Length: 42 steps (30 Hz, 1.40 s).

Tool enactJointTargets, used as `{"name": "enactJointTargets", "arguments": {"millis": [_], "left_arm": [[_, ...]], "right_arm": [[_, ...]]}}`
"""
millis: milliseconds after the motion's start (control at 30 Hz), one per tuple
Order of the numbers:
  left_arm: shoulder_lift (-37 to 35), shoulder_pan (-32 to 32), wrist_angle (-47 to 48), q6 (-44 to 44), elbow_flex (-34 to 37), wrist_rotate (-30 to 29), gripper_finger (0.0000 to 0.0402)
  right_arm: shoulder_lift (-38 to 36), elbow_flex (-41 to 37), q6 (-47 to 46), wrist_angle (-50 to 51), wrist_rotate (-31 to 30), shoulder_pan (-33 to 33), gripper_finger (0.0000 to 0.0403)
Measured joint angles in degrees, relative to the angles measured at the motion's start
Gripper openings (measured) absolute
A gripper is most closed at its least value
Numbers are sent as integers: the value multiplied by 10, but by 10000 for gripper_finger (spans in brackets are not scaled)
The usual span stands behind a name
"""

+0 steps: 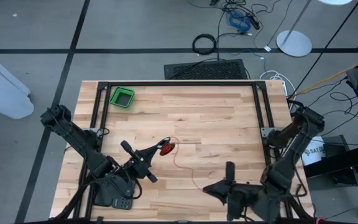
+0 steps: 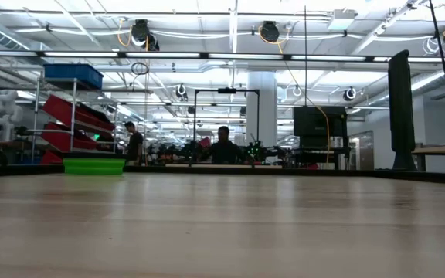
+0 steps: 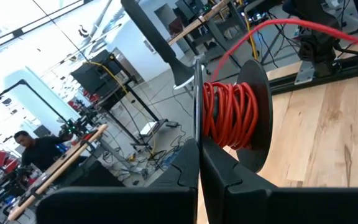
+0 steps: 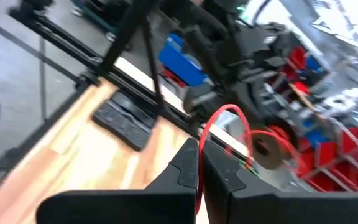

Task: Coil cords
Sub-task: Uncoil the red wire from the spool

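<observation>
Above the counter point(image 1: 222, 124), left of centre and toward the near edge, the left end effector point(image 1: 157, 151) holds a small spool point(image 3: 238, 115) wound with red cord point(image 1: 182, 158). In the left wrist view the fingers are pressed together, pinching the thin edge of one spool flange between them; the spool rides clear of the wood, tilted on its side.

Cord position: most of it is wound on the spool hub. A loose tail leaves the spool, hangs in a slack curve well above the counter toward the right and near side, and runs to the right end effector point(image 1: 227, 169). The right wrist view shows that end effector's fingers pressed together with the red strand caught between them (the strand arcs up from the tips toward the spool).

Step in hand, as I judge it: winding partly done, one arm steadying the spool, the other feeding the tail. Some length is still unwound.

Next move calls for: carrying the tail round the hub with light tension, so each turn lands between the flanges and not over the rim. Risk: the flange grip is thin, and a hard pull could twist the spool out of it.

Containers: one green bin point(image 1: 122, 97) at the far left of the counter, well apart from both arms. From above nothing shows inside it (the low view shows only its outer wall).
</observation>
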State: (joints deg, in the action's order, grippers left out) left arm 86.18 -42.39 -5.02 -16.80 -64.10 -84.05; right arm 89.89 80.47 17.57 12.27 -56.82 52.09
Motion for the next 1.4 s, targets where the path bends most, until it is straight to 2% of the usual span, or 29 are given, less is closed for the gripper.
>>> {"name": "enactJointTargets", "arguments": {"millis": [200, 333, 500, 567, 700, 867, 1033, 1133, 1267, 1400], "left_arm": [[0, -15, -5, 0, 0, 13, 4], [-9, -28, -12, 0, 0, 14, 4], [-22, -45, -37, -1, 0, 22, 4], [-28, -51, -42, -1, 0, 36, 4], [-32, -62, -68, -5, 0, 41, 4], [-32, -65, -75, -5, 0, 42, 4], [-32, -65, -75, -5, 0, 42, 4], [-32, -65, -76, -5, 0, 41, 4], [-32, -65, -75, -5, 0, 41, 4], [-32, -65, -75, -5, 0, 41, 4]], "right_arm": [[-1, 1, 7, 15, -82, 19, 0], [-1, 1, -27, 59, -91, 10, 0], [-1, 1, -120, 157, -86, -20, 0], [-1, 1, -166, 205, -58, -36, 0], [-1, -9, -238, 261, 43, -76, 0], [-1, -42, -292, 259, 172, -121, 2], [-1, -58, -324, 261, 301, -135, 26], [-1, -58, -336, 257, 330, -132, 46], [-1, -58, -321, 243, 330, -126, 68], [0, -58, -285, 188, 296, -131, 81]]}}
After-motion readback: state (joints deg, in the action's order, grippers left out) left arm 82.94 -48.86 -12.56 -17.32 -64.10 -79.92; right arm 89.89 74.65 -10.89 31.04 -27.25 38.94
